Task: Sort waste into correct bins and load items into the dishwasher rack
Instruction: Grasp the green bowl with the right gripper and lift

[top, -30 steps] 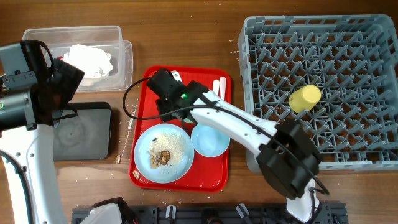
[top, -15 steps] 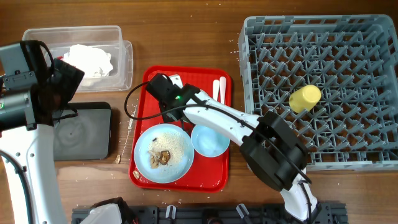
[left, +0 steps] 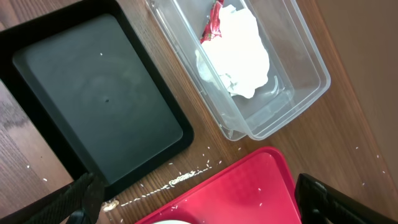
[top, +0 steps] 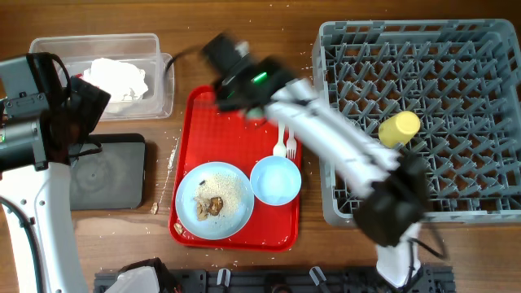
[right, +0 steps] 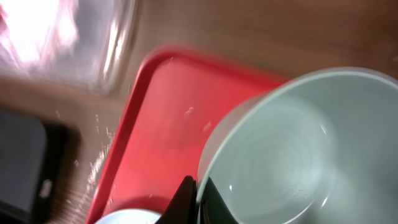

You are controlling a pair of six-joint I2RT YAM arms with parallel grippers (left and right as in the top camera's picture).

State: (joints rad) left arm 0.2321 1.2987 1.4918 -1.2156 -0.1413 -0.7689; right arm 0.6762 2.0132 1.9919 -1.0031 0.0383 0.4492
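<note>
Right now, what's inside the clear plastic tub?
The tub holds crumpled white napkins with a red-and-white wrapper at one end. Its remaining floor looks bare; anything beneath the napkins is covered.

table [top: 277,16]: wood, grain showing, low sheen on my feed.
clear tub [left: 298,68]: see-through plastic, glossy, upper right of my left wrist view.
napkins [left: 239,53]: crumpled white paper, matt.
black tray [left: 93,99]: smooth and matt, looks like plastic to me.
red tray [top: 220,138]: glossy red plastic.
pale green bowl [right: 280,162]: smooth, shiny inside, i catch small highlights.
dishwasher rack [top: 407,28]: grey matt plastic.
</note>
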